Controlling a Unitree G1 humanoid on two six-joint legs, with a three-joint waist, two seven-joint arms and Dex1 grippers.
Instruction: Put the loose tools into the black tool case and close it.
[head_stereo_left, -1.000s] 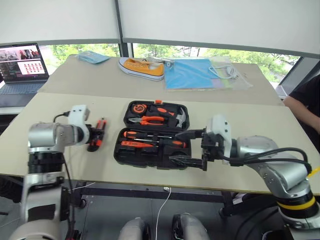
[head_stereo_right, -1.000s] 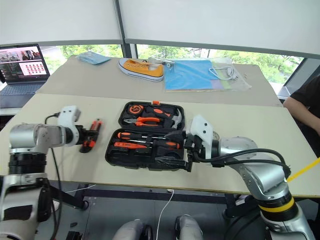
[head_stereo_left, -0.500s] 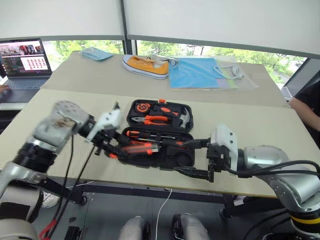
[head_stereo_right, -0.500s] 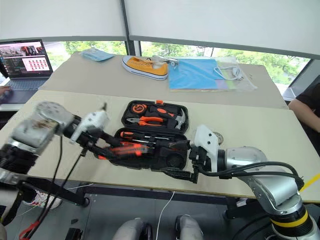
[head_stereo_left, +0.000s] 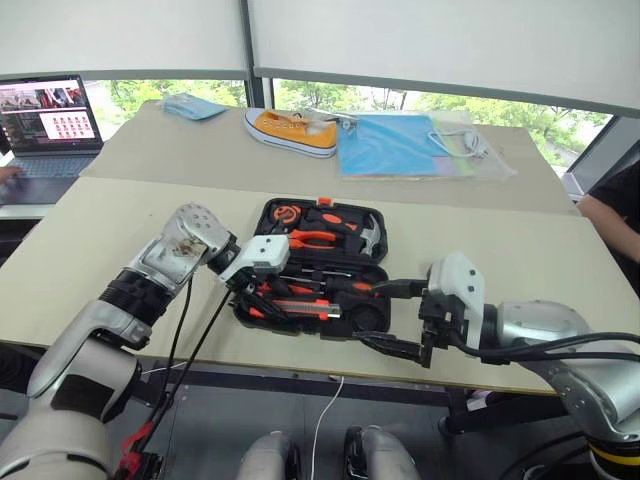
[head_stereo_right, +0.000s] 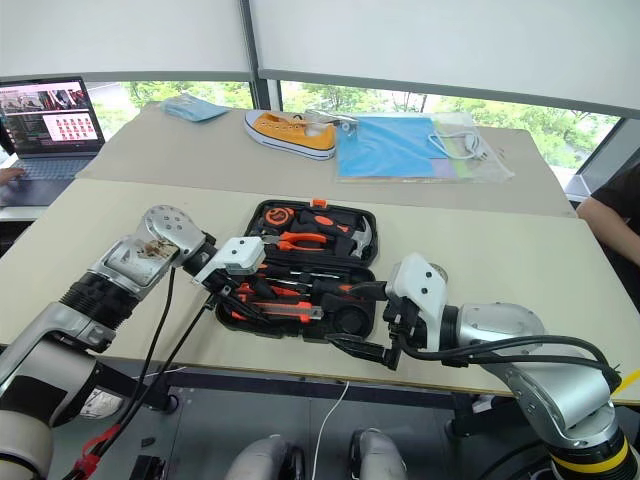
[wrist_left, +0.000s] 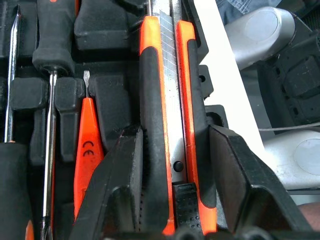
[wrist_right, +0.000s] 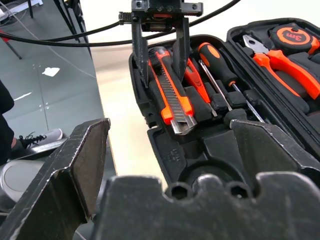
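The black tool case (head_stereo_left: 262, 216) lies open in the middle of the near table. In its front half lies the orange-black utility knife (wrist_left: 170, 100), held by my left gripper. My left gripper (head_stereo_left: 258, 296) points down over the case's front left, closed on the knife (wrist_right: 172, 100). Beside the knife lie the slim orange tester screwdriver (wrist_left: 86, 135) and an orange-and-black screwdriver (wrist_right: 215, 65). The lid holds pliers (wrist_right: 285, 60), a tape measure (wrist_right: 292, 35) and a hammer (head_stereo_left: 365, 235). My right gripper (head_stereo_left: 388, 318) hangs wide open at the case's front right corner, holding nothing.
On the far table are an orange shoe (head_stereo_left: 290, 130), a blue folder (head_stereo_left: 390, 145) and a blue cloth (head_stereo_left: 190, 107). A laptop (head_stereo_left: 45, 120) stands at far left with a person's hand (head_stereo_left: 8, 172) at it. A person's sleeve (head_stereo_left: 615, 200) shows at right.
My left gripper brought the utility knife from the table left of the case, rightwards into the case's front half and rolled its wrist. The right gripper stayed put.
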